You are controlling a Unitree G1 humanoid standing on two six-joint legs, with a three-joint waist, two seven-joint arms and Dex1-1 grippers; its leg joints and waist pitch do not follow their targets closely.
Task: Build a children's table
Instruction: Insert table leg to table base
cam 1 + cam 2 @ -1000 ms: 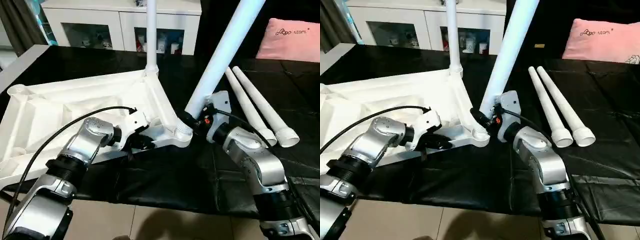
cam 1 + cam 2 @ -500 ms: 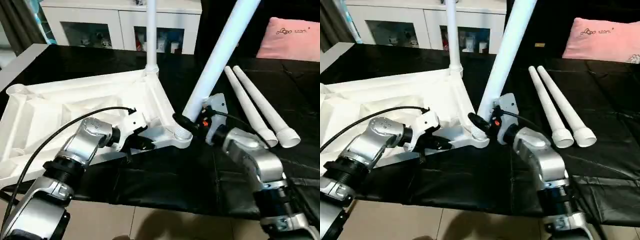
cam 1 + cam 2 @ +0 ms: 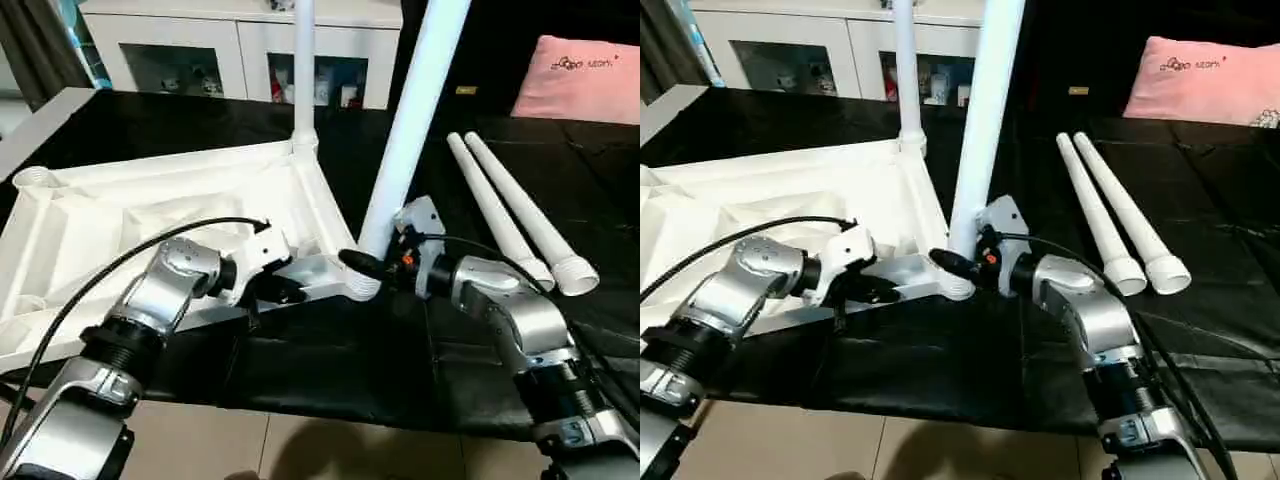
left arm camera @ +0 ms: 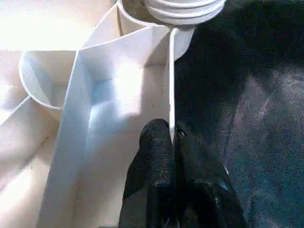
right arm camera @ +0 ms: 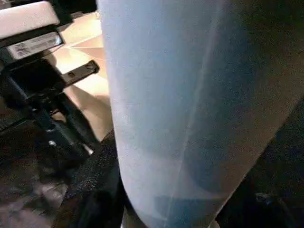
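Leg (image 3: 405, 140) swung upright | right pincer (image 3: 362, 266) grips leg | left pincer (image 4: 172, 142) pinches tabletop (image 3: 120, 215) rim

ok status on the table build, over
Left gripper pinching tabletop edge wall. Right gripper clamped on leg at near corner socket, leg nearly upright. Nothing in the way.

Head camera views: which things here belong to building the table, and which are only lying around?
Job:
- tabletop, upside down
- fitted leg
- leg in the right gripper
- two spare legs

Not the job:
- pink cushion
- white cabinet
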